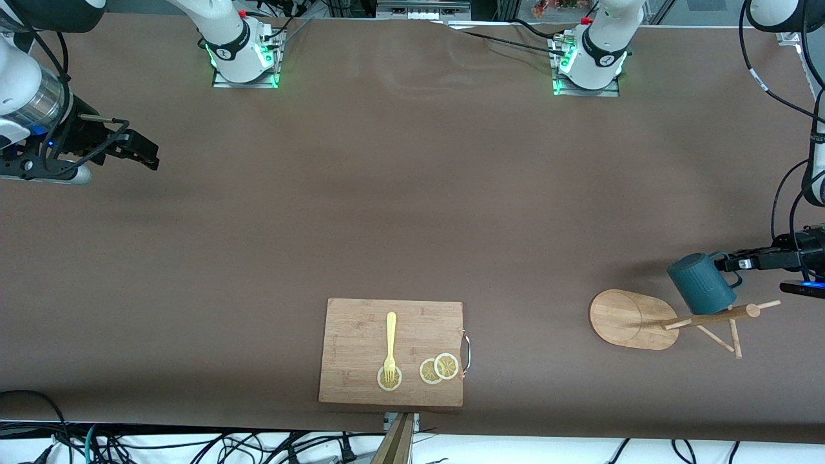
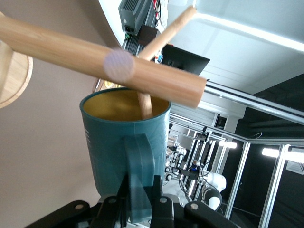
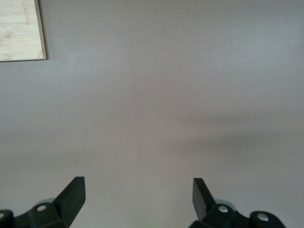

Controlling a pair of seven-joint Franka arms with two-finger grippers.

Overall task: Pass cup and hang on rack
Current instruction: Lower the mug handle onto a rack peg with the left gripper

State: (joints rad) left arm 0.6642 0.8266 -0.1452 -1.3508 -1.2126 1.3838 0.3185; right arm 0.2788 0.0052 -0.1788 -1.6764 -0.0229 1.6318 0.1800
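Note:
The dark teal cup (image 1: pixel 701 282) hangs tilted in the air against the top of the bamboo rack (image 1: pixel 635 319), which stands toward the left arm's end of the table. My left gripper (image 1: pixel 735 264) is shut on the cup's loop handle (image 2: pixel 140 175). In the left wrist view the rack's post (image 2: pixel 95 59) crosses just over the cup's yellowish mouth (image 2: pixel 118 105), and a thin peg (image 2: pixel 145 102) dips into it. My right gripper (image 1: pixel 138 149) waits open over bare table at the right arm's end, with nothing between its fingers (image 3: pixel 73 192).
A rectangular wooden cutting board (image 1: pixel 361 328) lies near the front edge at mid-table, carrying a yellow fork (image 1: pixel 390 345) and lemon slices (image 1: pixel 439 368). One corner of the board (image 3: pixel 19 28) shows in the right wrist view. Cables run along the front edge.

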